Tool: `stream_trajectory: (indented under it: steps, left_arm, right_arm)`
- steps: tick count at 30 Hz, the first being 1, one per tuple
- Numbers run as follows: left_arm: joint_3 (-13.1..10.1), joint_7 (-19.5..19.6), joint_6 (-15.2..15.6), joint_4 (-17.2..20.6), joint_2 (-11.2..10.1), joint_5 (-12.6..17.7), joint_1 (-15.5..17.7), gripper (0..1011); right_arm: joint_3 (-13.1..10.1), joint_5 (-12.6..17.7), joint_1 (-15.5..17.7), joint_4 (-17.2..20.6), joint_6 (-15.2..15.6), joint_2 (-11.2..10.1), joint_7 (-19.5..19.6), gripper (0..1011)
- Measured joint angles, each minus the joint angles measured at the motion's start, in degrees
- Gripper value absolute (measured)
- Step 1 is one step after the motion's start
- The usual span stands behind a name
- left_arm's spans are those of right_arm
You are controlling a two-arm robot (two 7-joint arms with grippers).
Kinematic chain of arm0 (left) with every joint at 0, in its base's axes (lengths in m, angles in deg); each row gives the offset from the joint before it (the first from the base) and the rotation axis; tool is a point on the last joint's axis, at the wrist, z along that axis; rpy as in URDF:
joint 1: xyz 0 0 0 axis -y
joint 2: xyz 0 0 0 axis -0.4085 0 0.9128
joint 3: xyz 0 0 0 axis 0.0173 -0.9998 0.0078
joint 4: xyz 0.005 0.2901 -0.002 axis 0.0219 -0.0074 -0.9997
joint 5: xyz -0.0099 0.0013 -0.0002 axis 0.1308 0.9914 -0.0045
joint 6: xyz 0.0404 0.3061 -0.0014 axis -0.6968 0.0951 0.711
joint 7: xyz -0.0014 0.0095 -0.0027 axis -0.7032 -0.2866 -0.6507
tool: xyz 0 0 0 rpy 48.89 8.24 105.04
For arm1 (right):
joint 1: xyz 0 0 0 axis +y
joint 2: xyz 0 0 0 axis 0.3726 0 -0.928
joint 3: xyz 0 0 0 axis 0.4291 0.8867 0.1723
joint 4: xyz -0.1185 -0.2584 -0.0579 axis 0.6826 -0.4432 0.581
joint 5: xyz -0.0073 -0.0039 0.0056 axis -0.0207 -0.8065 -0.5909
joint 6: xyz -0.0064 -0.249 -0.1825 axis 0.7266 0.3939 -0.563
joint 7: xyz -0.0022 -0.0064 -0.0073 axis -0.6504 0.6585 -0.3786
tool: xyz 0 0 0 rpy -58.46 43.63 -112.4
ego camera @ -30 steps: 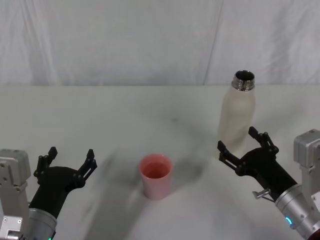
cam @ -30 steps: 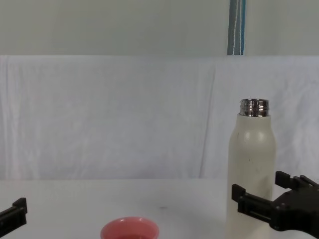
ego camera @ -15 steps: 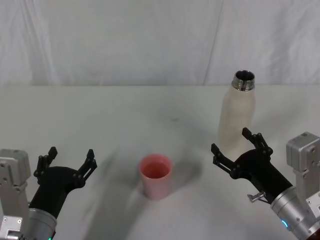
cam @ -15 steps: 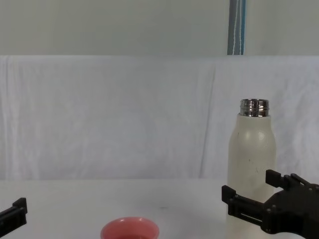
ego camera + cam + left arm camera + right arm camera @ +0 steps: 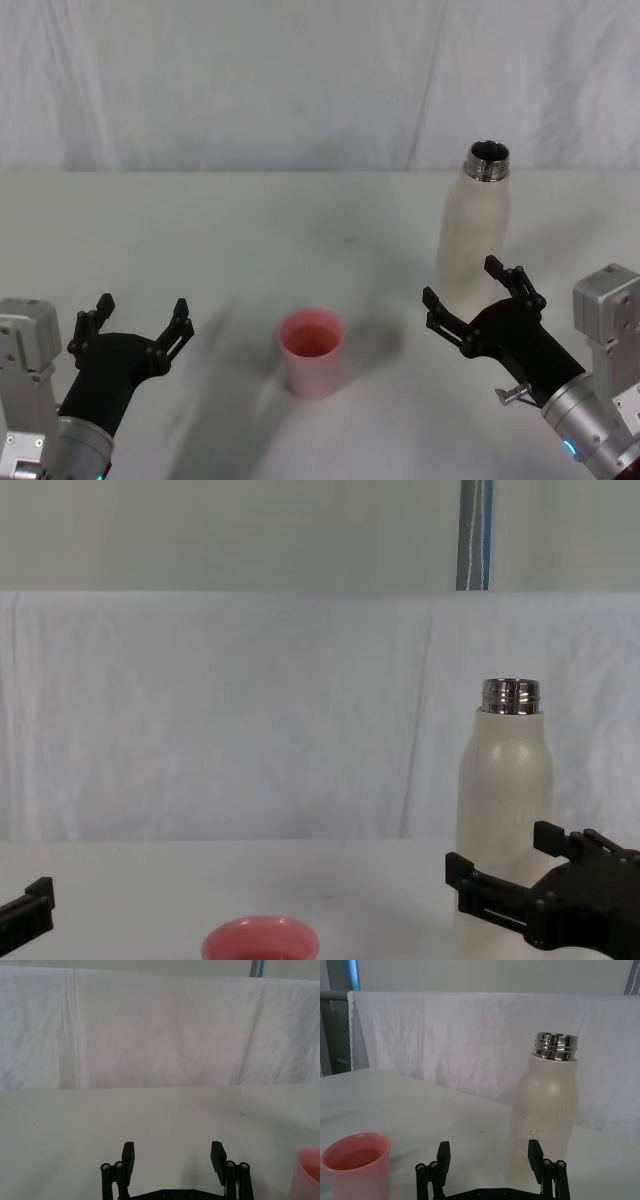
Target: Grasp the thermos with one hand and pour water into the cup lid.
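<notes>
The cream-white thermos (image 5: 473,236) stands upright at the right of the table, its steel neck uncapped; it also rises in the chest view (image 5: 505,813) and the right wrist view (image 5: 543,1111). My right gripper (image 5: 470,298) is open just in front of the thermos's base, fingers spread, not touching it. The pink cup lid (image 5: 311,351) sits upright at mid-table, left of the thermos, and shows as cup lid (image 5: 356,1165) too. My left gripper (image 5: 140,322) hangs open at the lower left, apart from both.
A white cloth-covered table (image 5: 250,240) runs back to a white draped backdrop. Free room lies between the cup lid and the thermos and across the table's far half.
Over the last second my right gripper slid left in front of the thermos, then held still. The left arm, cup lid and thermos stayed put.
</notes>
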Motion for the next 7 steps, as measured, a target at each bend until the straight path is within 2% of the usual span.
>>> stream_trajectory:
  steps: [7]
  left_arm:
    - [0.0, 0.0, 0.0, 0.0, 0.0, 0.0, 0.0, 1001]
  right_arm:
    - [0.0, 0.0, 0.0, 0.0, 0.0, 0.0, 0.0, 1000]
